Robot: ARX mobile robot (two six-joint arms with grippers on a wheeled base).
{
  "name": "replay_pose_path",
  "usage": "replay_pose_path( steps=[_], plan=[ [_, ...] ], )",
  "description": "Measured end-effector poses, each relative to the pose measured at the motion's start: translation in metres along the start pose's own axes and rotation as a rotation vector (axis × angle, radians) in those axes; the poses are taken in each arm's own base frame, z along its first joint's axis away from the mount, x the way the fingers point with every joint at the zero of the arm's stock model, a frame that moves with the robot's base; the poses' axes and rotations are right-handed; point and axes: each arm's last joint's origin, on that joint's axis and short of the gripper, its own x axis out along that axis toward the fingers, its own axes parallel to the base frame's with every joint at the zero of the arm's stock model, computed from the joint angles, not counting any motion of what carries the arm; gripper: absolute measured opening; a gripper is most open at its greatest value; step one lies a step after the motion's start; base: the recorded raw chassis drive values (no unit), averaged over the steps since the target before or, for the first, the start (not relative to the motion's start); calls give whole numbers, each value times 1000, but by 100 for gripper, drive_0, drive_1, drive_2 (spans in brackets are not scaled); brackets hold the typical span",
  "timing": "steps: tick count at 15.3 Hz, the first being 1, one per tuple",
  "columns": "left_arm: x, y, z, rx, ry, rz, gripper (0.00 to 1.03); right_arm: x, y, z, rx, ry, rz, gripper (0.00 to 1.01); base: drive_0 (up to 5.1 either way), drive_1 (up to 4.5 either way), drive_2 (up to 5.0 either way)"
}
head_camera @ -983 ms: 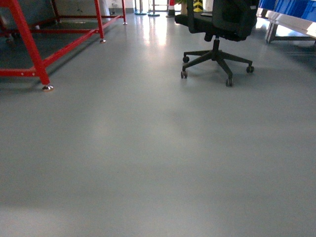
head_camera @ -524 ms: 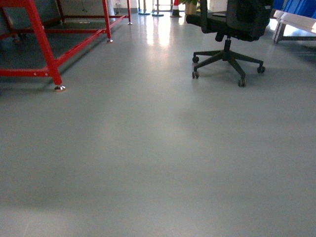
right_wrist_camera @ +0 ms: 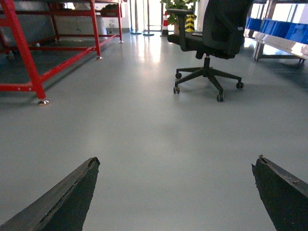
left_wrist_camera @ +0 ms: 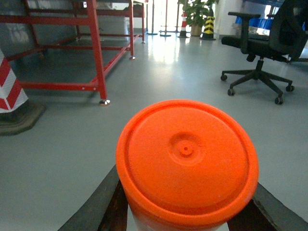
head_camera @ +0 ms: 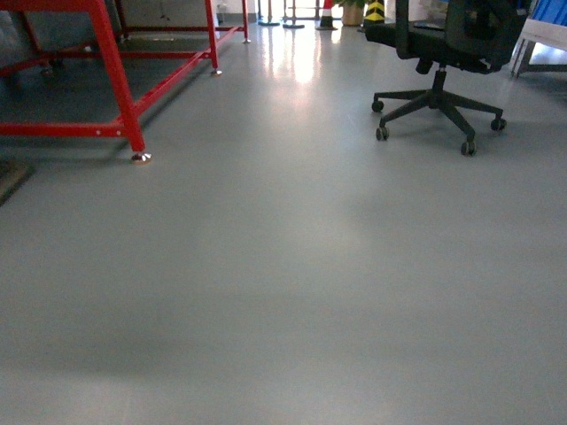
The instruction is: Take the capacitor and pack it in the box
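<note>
Lower centre of the left wrist view: left gripper (left_wrist_camera: 185,219) holds a cylinder with an orange lid (left_wrist_camera: 186,161); its two dark fingers (left_wrist_camera: 94,207) stand at each side of the cylinder, touching its body, so the jaws are closed on it; whether this cylinder is the capacitor I cannot tell.
Orange lid: round, with a small raised dot in the centre and a rolled edge; it faces the camera and fills the lower half of the frame; under the edge a strip of pale body is seen.
Right gripper (right_wrist_camera: 178,192): only two dark fingertips (right_wrist_camera: 72,192) show, at the lower left and lower right corners of the right wrist view; they are well apart, with bare grey floor (right_wrist_camera: 159,144) between them; the jaws are spread wide and grip nothing.
Box: it shows in no view; its place cannot be told.
Head view: neither arm appears; grey glossy floor fills most of the frame.
Red metal frame (head_camera: 115,75): upper left of the head view, on a small metal foot; it also shows upper left in both wrist views.
Black office chair (head_camera: 438,53): upper right of the head view, on a five-star base with castors.
Red and white striped cone (left_wrist_camera: 9,91): left edge of the left wrist view, on a dark base.
Potted plant (left_wrist_camera: 195,14): top centre of the left wrist view, beside a yellow and black striped post (left_wrist_camera: 208,24).
Blue bins (right_wrist_camera: 276,26): upper right of the right wrist view, on a pale shelf.
</note>
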Motion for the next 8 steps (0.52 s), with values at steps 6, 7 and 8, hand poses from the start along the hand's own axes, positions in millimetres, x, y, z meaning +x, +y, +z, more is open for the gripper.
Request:
replay_pose_path(
  steps=[6, 7, 8],
  plan=[
    [0, 0, 0, 0, -2, -1, 44, 0, 0, 0, 0, 0, 0, 98, -508, 238, 238],
    [0, 0, 0, 0, -2, -2, 44, 0, 0, 0, 0, -2, 0, 98, -500, 245, 245],
    [0, 0, 0, 0, 0, -1, 44, 0, 0, 0, 0, 0, 0, 98, -503, 242, 242]
  ],
)
